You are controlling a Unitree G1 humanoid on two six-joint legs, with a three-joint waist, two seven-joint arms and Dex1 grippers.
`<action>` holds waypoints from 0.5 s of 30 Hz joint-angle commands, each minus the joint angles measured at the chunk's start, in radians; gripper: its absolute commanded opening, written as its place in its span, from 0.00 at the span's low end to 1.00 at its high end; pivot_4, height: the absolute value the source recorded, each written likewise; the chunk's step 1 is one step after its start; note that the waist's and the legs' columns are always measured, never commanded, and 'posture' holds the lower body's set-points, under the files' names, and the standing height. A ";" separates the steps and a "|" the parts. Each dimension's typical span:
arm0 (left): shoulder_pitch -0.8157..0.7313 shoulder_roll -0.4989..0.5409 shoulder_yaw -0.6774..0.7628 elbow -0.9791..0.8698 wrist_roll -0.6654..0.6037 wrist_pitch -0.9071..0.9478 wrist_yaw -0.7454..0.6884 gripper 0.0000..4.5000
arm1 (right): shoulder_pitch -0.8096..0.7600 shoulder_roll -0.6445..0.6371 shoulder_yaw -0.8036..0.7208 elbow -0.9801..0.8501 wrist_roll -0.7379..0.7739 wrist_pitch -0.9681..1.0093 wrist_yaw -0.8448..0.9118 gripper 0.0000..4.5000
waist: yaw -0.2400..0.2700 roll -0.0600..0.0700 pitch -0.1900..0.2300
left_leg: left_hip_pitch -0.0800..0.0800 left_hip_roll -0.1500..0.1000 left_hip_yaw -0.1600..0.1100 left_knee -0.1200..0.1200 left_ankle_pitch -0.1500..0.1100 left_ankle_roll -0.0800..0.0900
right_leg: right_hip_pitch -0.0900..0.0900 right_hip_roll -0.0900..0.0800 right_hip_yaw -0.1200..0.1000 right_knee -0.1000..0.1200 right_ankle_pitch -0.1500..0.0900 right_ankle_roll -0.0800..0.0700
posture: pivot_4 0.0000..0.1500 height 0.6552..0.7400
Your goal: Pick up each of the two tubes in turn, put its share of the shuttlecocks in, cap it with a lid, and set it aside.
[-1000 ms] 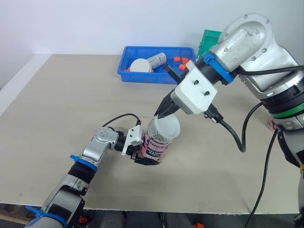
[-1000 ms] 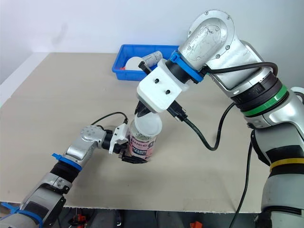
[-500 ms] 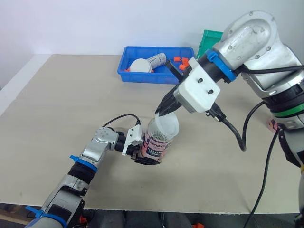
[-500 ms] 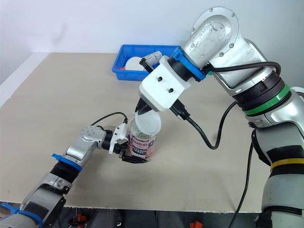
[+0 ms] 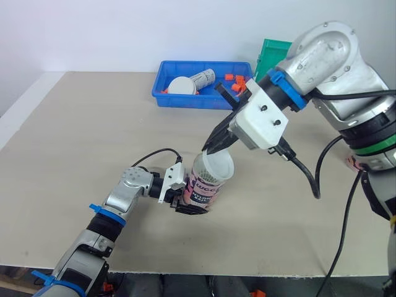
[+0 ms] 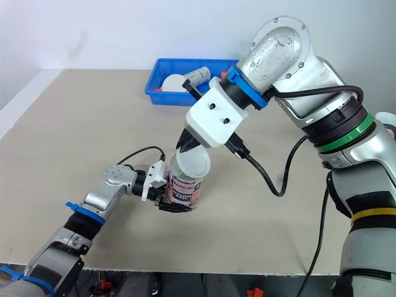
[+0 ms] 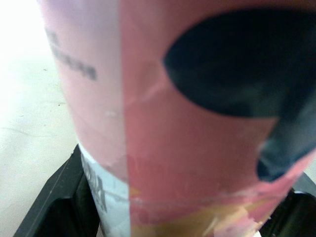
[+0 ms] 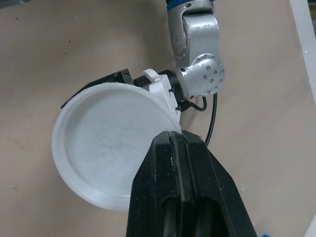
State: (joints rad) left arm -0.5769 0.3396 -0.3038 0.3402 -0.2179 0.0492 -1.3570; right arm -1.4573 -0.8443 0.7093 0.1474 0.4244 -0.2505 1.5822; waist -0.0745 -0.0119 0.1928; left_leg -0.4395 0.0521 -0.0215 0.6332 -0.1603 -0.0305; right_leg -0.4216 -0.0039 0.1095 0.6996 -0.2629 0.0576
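Left gripper (image 5: pixel 190 205): clamped round the lower body of the tube (image 5: pixel 205 189).
Tube: likely light, thin-walled, crushable; hold low, gently.
Lid (image 5: pixel 218 167): tilted at the tube's mouth; probably thin, springy.
Right gripper (image 5: pixel 212 145): above the tube, pinched onto the lid's rim.

It looks like a robot lab bench — a plain beige table (image 5: pixel 93 124) carries one blue bin (image 5: pixel 185 101) of loose orange parts (image 5: pixel 231 77). A bare white wall (image 5: pixel 124 31) rises behind the bin, and a green box (image 5: pixel 270 52) stands just beside it.
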 commanded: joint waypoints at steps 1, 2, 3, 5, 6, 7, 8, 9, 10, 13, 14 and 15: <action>0.016 0.015 0.020 -0.003 0.004 0.003 0.025 0.80 | -0.055 -0.012 -0.006 0.021 0.013 -0.051 0.032 0.00 | 0.000 0.000 0.000 | 0.000 0.000 0.000 0.000 0.000 0.000 | 0.000 0.000 0.000 0.000 0.000 0.000 | 1.00 0.57; 0.018 0.015 0.021 -0.004 0.003 0.002 0.027 0.80 | -0.059 -0.014 -0.002 0.022 0.017 -0.058 0.032 0.00 | 0.000 0.000 0.000 | 0.000 0.000 0.000 0.000 0.000 0.000 | 0.000 0.000 0.000 0.000 0.000 0.000 | 1.00 0.57; 0.017 0.014 0.021 -0.002 0.003 0.002 0.029 0.80 | -0.062 -0.019 0.004 0.024 0.022 -0.067 0.032 0.00 | 0.000 0.000 0.000 | 0.000 0.000 0.000 0.000 0.000 0.000 | 0.000 0.000 0.000 0.000 0.000 0.000 | 1.00 0.57; 0.018 0.016 0.023 -0.005 0.002 0.002 0.034 0.80 | -0.061 -0.033 0.021 0.019 0.034 -0.086 0.032 0.00 | 0.000 0.000 0.000 | 0.000 0.000 0.000 0.000 0.000 0.000 | 0.000 0.000 0.000 0.000 0.000 0.000 | 1.00 0.57; 0.021 0.017 0.024 -0.009 0.001 0.003 0.036 0.80 | -0.060 -0.037 0.026 0.016 0.041 -0.090 0.032 0.00 | 0.000 0.000 0.000 | 0.000 0.000 0.000 0.000 0.000 0.000 | 0.000 0.000 0.000 0.000 0.000 0.000 | 1.00 0.57; 0.022 0.019 0.025 -0.012 0.000 0.004 0.039 0.80 | -0.061 -0.039 0.031 0.018 0.049 -0.095 0.032 0.00 | 0.000 0.000 0.000 | 0.000 0.000 0.000 0.000 0.000 0.000 | 0.000 0.000 0.000 0.000 0.000 0.000 | 1.00 0.57; 0.023 0.020 0.026 -0.014 -0.001 0.006 0.040 0.80 | -0.064 -0.041 0.037 0.021 0.054 -0.100 0.032 0.00 | -0.001 0.000 0.000 | 0.000 0.000 0.000 0.000 0.000 0.000 | 0.000 0.000 0.000 0.000 0.000 0.000 | 1.00 0.57; 0.023 0.021 0.026 -0.016 -0.002 0.007 0.041 0.80 | -0.066 -0.042 0.041 0.024 0.058 -0.104 0.032 0.00 | -0.001 0.000 0.000 | 0.000 0.000 0.000 0.000 0.000 0.000 | 0.000 0.000 0.001 0.000 0.000 0.000 | 1.00 0.57; 0.025 0.022 0.027 -0.019 -0.002 0.008 0.041 0.80 | -0.067 -0.043 0.045 0.025 0.062 -0.106 0.032 0.00 | -0.001 0.000 0.000 | 0.000 0.000 0.000 0.000 0.000 0.000 | 0.000 0.000 0.001 0.000 0.000 0.000 | 1.00 0.57; 0.032 0.028 0.028 -0.027 -0.003 0.012 0.042 0.80 | -0.067 -0.039 0.043 0.026 0.067 -0.110 0.032 0.00 | -0.001 0.000 0.000 | 0.000 0.000 0.000 0.000 0.000 0.000 | 0.000 0.000 0.000 0.000 0.000 -0.001 | 1.00 0.57; 0.033 0.029 0.029 -0.029 -0.004 0.013 0.042 0.80 | -0.067 -0.033 0.038 0.030 0.067 -0.110 0.032 0.00 | -0.001 0.000 0.000 | 0.000 0.000 0.000 0.000 0.000 0.000 | 0.000 0.000 0.000 0.000 0.001 0.000 | 1.00 0.57; 0.033 0.030 0.029 -0.030 -0.004 0.014 0.043 0.80 | -0.068 -0.027 0.033 0.035 0.065 -0.111 0.032 0.00 | -0.001 0.000 0.000 | 0.000 0.000 0.000 0.000 0.000 0.000 | 0.000 0.000 0.001 0.000 0.001 0.000 | 1.00 0.57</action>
State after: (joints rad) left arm -0.5546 0.3436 -0.2970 0.3200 -0.2263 0.0523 -1.3305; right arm -1.4906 -0.8725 0.7738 0.1812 0.4673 -0.3479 1.5822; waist -0.0752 -0.0119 0.1928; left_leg -0.4393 0.0526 -0.0211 0.6334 -0.1602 -0.0304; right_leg -0.4217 -0.0036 0.1100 0.6996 -0.2624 0.0571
